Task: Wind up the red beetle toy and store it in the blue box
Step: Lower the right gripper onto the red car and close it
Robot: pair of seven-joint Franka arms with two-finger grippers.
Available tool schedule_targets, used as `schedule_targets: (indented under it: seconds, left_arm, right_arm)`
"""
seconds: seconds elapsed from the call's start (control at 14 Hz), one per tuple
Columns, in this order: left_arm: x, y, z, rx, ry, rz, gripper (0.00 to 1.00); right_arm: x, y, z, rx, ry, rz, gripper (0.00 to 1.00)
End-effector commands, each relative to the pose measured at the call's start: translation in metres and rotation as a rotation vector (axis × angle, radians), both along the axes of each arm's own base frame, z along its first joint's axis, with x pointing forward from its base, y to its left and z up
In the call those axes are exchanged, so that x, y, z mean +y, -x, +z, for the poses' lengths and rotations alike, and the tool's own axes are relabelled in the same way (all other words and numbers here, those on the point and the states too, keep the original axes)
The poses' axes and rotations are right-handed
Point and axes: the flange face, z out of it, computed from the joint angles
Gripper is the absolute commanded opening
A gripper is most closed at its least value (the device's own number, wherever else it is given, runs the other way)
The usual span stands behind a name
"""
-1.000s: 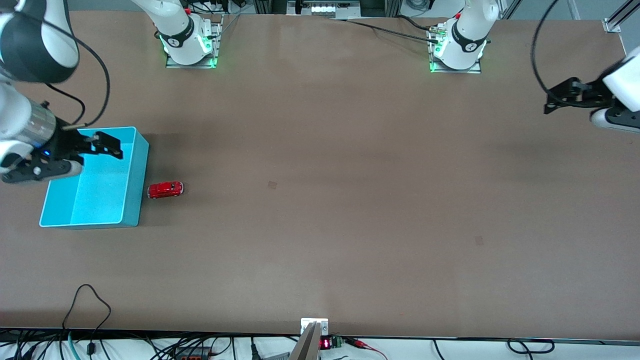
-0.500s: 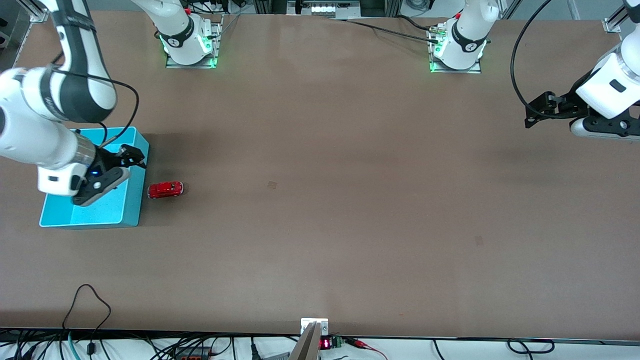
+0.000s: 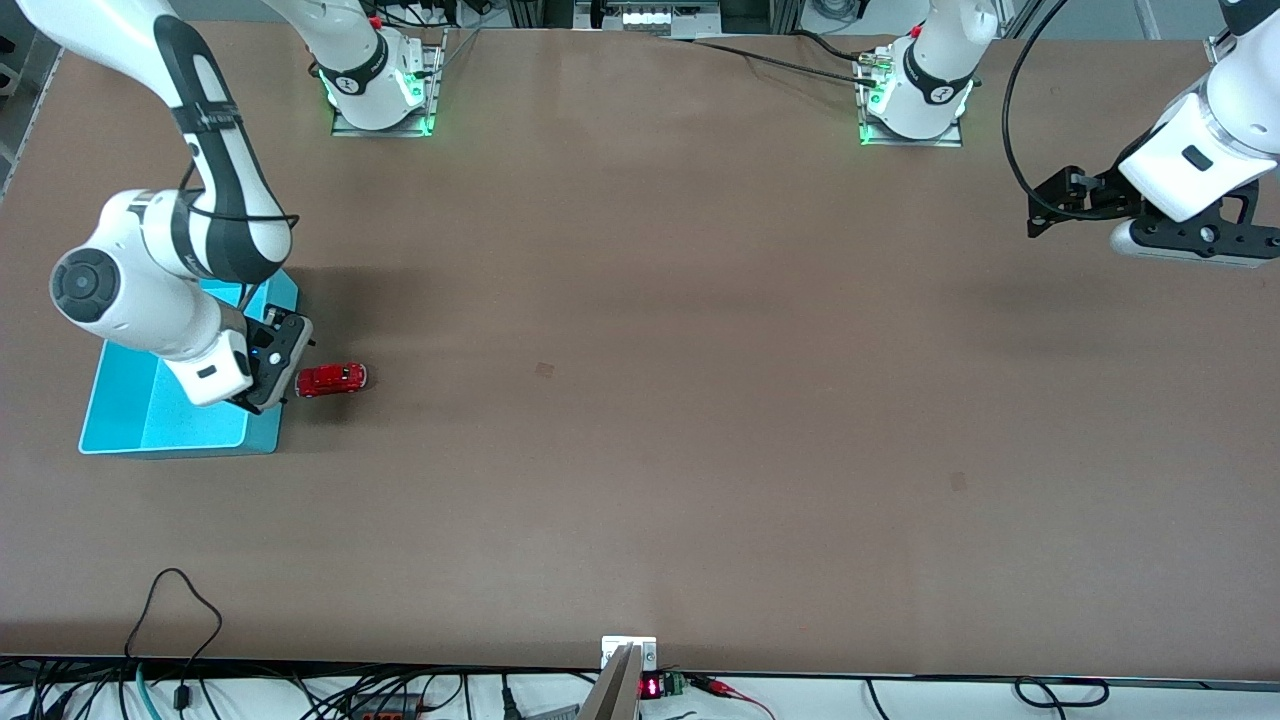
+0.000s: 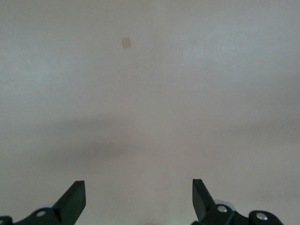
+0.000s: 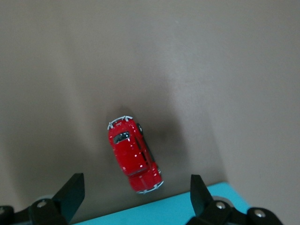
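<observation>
The brown table [image 3: 700,400] carried the blue box [image 3: 125,425] at the right arm's end, with the red beetle toy [image 3: 331,379] just beside its wall, apparently handy for storing. The right gripper [image 5: 133,199] hung over the box's edge by the toy, jaws wide and empty, likely lining up a grasp. The left gripper [image 4: 138,199], open and empty, waited over bare table.

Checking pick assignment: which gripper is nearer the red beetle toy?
Right. The right gripper, open, hangs over the blue box wall beside the red beetle toy. The left gripper, open, waits over bare table at the left arm's end.
</observation>
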Motion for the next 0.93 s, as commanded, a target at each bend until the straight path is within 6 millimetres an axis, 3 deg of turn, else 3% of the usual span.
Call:
schedule_targets:
  seconds: [0.0, 0.36, 0.86]
  left_arm:
    - [-0.004, 0.002, -0.003, 0.006, 0.009, 0.01, 1.0]
    - [-0.006, -0.004, 0.003, -0.016, 0.011, 0.009, 1.0]
    - [-0.007, -0.01, 0.004, -0.05, 0.002, 0.004, 1.0]
  right_arm:
    - [0.002, 0.0, -0.017, 0.002, -0.014, 0.109, 1.0]
    - [0.001, 0.013, -0.06, 0.062, -0.017, 0.149, 1.0]
    - [0.0, 0.014, -0.093, 0.02, -0.015, 0.3, 1.0]
